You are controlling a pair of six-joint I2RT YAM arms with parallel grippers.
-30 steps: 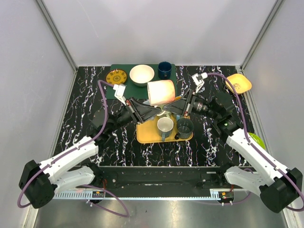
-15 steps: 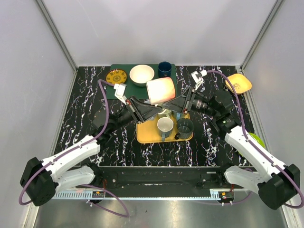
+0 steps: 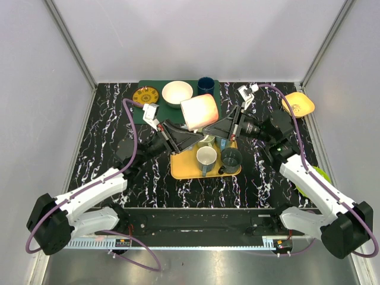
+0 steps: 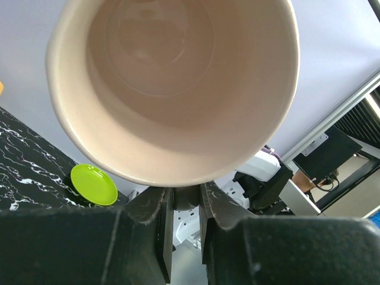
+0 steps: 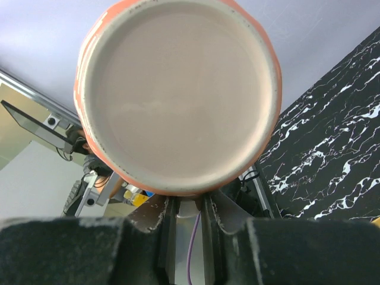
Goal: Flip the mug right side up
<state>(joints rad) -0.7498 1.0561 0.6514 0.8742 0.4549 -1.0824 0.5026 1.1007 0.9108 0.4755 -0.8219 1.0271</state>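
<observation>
The mug [image 3: 200, 113], orange outside and cream inside, hangs on its side in the air above the yellow tray [image 3: 178, 170]. Its mouth faces my left arm and its base faces my right arm. My left gripper [image 3: 191, 138] holds it from below on the left; the left wrist view looks into the open mouth [image 4: 172, 77], with the jaws [image 4: 186, 205] nearly closed under the rim. My right gripper [image 3: 218, 130] holds it from below on the right; the right wrist view shows the flat base [image 5: 178, 95], with the jaws [image 5: 189, 208] pinched under it.
The tray holds a white mug [image 3: 206, 156] and a dark mug [image 3: 231, 158], both upright. A green mat at the back carries a white bowl [image 3: 177, 93], a blue cup [image 3: 205, 86] and a yellow patterned plate [image 3: 145, 95]. A yellow bowl [image 3: 298, 104] and a green plate [image 3: 320, 175] are at the right.
The mug has shifted slightly up and to the left, with both grippers moving along with it. The right wrist has moved toward the back.
</observation>
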